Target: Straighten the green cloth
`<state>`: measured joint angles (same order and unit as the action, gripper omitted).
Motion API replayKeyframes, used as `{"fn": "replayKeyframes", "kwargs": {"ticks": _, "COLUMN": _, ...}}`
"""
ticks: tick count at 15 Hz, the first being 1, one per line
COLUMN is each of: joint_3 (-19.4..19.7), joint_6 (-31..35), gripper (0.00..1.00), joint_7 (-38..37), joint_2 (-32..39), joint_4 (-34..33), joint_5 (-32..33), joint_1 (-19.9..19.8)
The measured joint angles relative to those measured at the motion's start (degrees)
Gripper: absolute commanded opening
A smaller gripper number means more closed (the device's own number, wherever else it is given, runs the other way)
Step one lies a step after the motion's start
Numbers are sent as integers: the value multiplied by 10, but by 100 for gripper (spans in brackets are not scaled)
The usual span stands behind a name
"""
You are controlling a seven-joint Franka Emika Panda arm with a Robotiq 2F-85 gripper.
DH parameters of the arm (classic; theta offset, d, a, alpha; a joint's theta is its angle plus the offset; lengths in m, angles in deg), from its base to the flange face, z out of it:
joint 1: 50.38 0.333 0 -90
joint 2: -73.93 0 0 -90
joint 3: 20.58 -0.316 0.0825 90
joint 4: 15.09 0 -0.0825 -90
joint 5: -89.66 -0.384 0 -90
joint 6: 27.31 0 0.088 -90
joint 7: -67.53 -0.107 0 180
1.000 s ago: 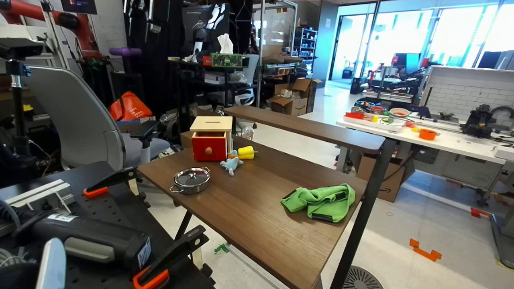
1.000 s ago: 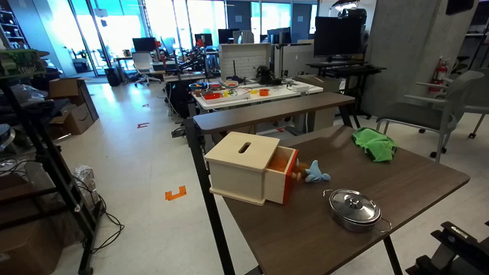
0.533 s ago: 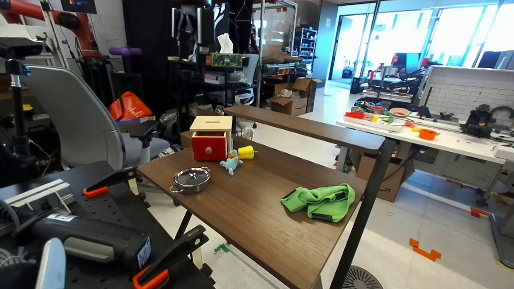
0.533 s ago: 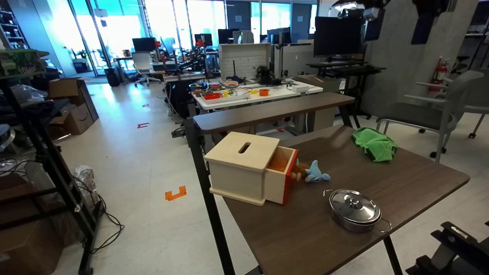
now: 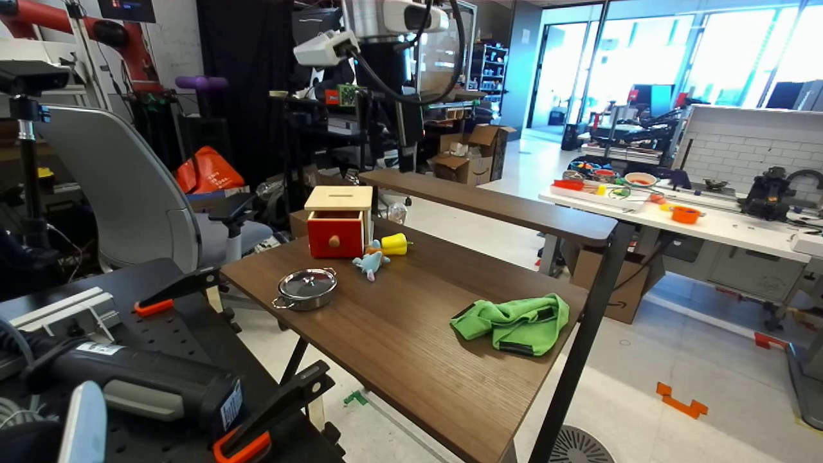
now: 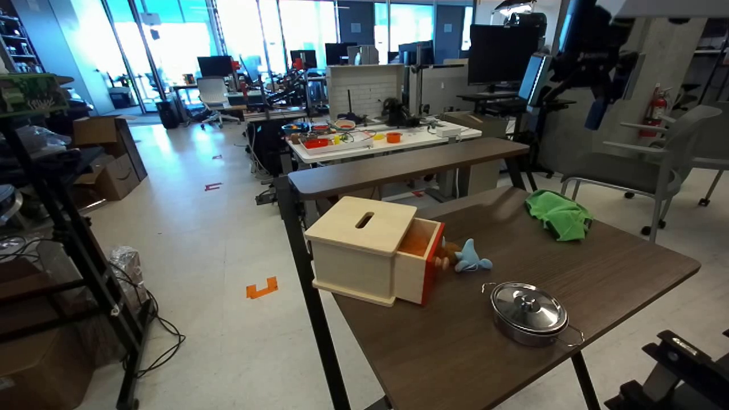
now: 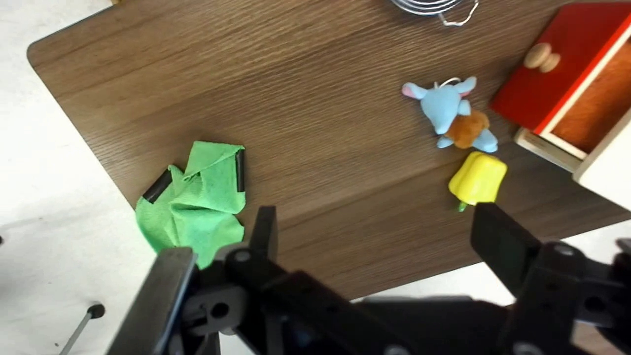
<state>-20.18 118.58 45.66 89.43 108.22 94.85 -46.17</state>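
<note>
The green cloth (image 5: 514, 323) lies crumpled and partly folded on the brown table, near the end away from the box. It shows black strips on its edges. It also shows in an exterior view (image 6: 559, 215) and in the wrist view (image 7: 197, 202), where the gripper's left side hides its lower edge. My gripper (image 7: 375, 212) is open and empty, its two black fingers wide apart. It hangs well above the table, apart from the cloth, and shows at the top of an exterior view (image 5: 408, 145).
A wooden box with an open red drawer (image 5: 335, 235), a blue plush toy (image 7: 441, 106), a yellow pepper (image 7: 477, 178) and a lidded metal pot (image 6: 529, 310) stand on the table (image 5: 386, 328). A raised brown shelf (image 5: 488, 204) runs along one long side.
My gripper has come down in both exterior views and has turned; it was higher up one second ago. The cloth and other objects have not moved.
</note>
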Motion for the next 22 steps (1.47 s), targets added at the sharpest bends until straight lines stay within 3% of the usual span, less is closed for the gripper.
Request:
{"fn": "replayKeyframes", "kwargs": {"ticks": 12, "joint_3": 36, "joint_6": 17, "gripper": 100, "joint_7": -4, "joint_2": 142, "joint_4": -67, "joint_5": -7, "joint_1": 0}}
{"fn": "replayKeyframes", "kwargs": {"ticks": 22, "joint_3": 65, "joint_6": 17, "gripper": 100, "joint_7": -17, "joint_2": 249, "joint_4": -175, "joint_5": -38, "joint_1": -9}}
